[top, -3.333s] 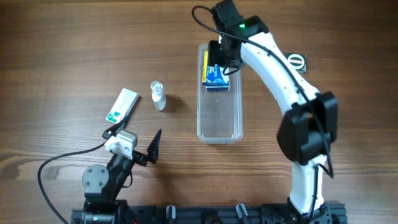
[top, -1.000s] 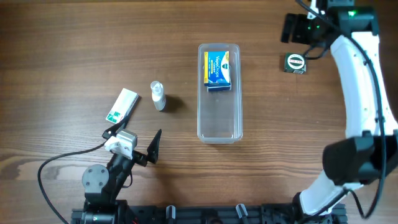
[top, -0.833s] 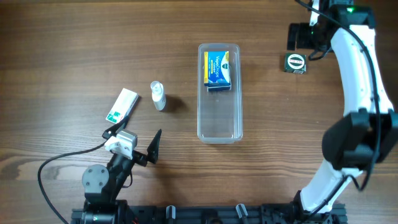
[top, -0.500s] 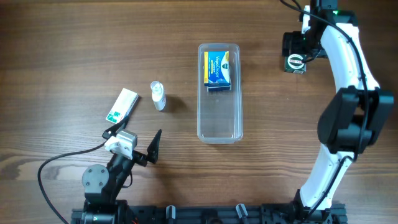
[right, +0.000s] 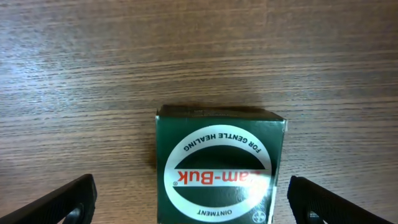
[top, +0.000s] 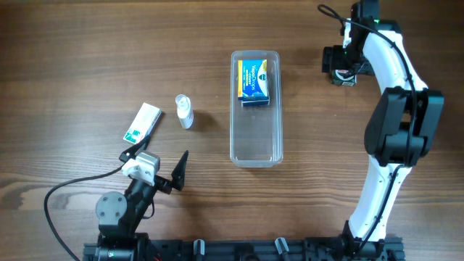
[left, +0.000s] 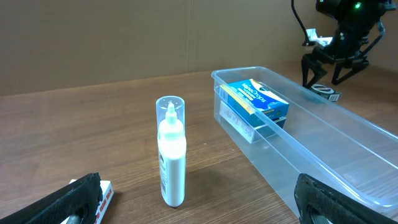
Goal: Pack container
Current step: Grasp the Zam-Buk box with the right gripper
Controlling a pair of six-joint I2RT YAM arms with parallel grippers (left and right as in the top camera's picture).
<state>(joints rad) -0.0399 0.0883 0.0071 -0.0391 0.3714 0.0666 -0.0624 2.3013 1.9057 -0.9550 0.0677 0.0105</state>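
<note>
The container (top: 255, 135), a long clear tub, lies mid-table with a blue-and-yellow box (top: 254, 80) at its far end. My right gripper (top: 341, 62) hangs open over a dark green ointment box (top: 344, 77) to the right of the tub. In the right wrist view the green box (right: 221, 163) lies flat on the wood between the spread fingers of that gripper (right: 193, 202), touching neither. My left gripper (top: 156, 165) rests open near the front edge, holding nothing. It (left: 199, 205) faces a small white bottle (left: 171, 159) standing upright, with the container (left: 323, 152) to the right.
A white-and-green box (top: 141, 122) lies left of the small bottle (top: 184, 112). The right arm (top: 395, 123) stretches from the front rail up the right side of the table. A black cable (top: 65, 190) loops by the left arm's base.
The right gripper moved right and came over the green ointment box, straddling it. The left arm, the container and the other items have not moved.
</note>
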